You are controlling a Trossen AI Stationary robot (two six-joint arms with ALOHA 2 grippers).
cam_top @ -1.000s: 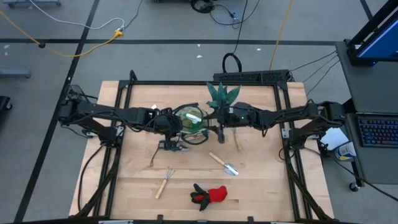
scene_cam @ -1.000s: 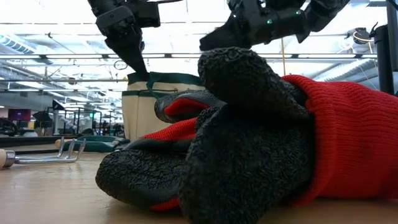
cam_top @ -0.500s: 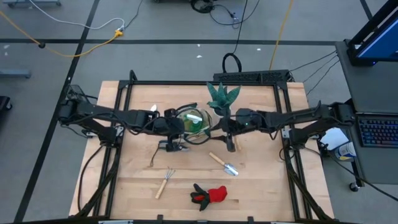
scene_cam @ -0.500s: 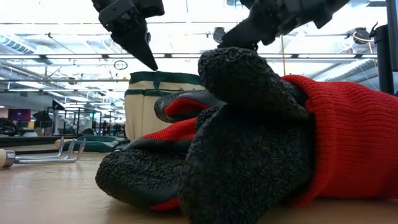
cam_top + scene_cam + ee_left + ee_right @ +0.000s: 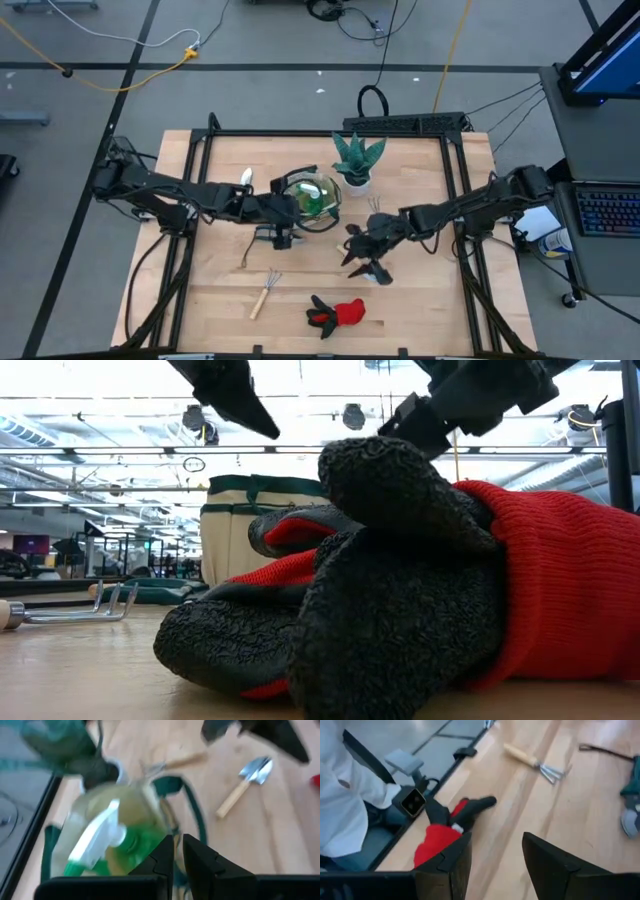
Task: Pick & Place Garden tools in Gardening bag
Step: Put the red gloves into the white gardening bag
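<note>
High view: right gripper (image 5: 362,262), fingers apart, has moved to the trowel (image 5: 372,270); left gripper (image 5: 284,236) together.

The right tool (image 5: 362,258) has swung from beside the gardening bag (image 5: 311,199) to above the trowel (image 5: 372,270).

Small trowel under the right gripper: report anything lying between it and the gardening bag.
Nothing visible does. The small trowel lies under the open right gripper, and only bare table separates it from the gardening bag. The potted plant stands off that line.
</note>
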